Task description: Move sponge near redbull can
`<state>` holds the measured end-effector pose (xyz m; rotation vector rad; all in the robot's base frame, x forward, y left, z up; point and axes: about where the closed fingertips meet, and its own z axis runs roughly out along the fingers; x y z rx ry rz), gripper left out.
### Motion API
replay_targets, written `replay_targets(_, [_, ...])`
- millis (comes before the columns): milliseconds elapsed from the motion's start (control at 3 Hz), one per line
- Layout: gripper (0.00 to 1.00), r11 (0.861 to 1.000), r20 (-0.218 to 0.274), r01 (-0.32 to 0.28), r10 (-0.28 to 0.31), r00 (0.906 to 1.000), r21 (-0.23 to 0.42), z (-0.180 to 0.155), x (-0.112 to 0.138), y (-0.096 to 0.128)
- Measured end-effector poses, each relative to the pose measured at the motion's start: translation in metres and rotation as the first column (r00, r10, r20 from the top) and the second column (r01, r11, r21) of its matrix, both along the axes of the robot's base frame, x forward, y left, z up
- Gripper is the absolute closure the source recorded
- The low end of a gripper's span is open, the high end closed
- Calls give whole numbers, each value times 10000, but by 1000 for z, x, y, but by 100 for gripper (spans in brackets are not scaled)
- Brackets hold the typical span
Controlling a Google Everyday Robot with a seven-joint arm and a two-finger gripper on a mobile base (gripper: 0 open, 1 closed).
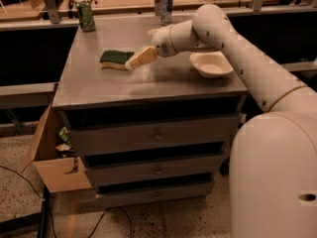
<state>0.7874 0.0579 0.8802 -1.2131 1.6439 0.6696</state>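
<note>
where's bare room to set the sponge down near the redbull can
Bare: the back strip between the green can and the redbull can, and the front strip of the cabinet top ahead of sponge and bowl. Crowded: mid-top, where the claw sits at the sponge's bowl-side end and the arm crosses before the redbull can.

Dim warm light, perhaps overhead, sheens the cabinet top (168,81) around the claw (133,62) beside the sponge (114,58).

The grey cabinet top (148,86) carries the sponge (116,59) left of the middle, a white bowl (211,64) on the right, the redbull can (166,7) at the far edge and a green can (85,15) far left. The gripper (132,63) hangs at the sponge's right end.
</note>
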Motion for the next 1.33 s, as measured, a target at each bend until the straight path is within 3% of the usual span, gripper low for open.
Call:
replay_targets(333, [0,9992,-285,-402,399,9988,-91,-17,1,24])
replay_targets(1000, [40,9939,-605,-1103,1095,9921,-90,-35,-3,50])
replay_targets(1333, [64,9938,-345,-1115,1114,9932,14,-29,6,49])
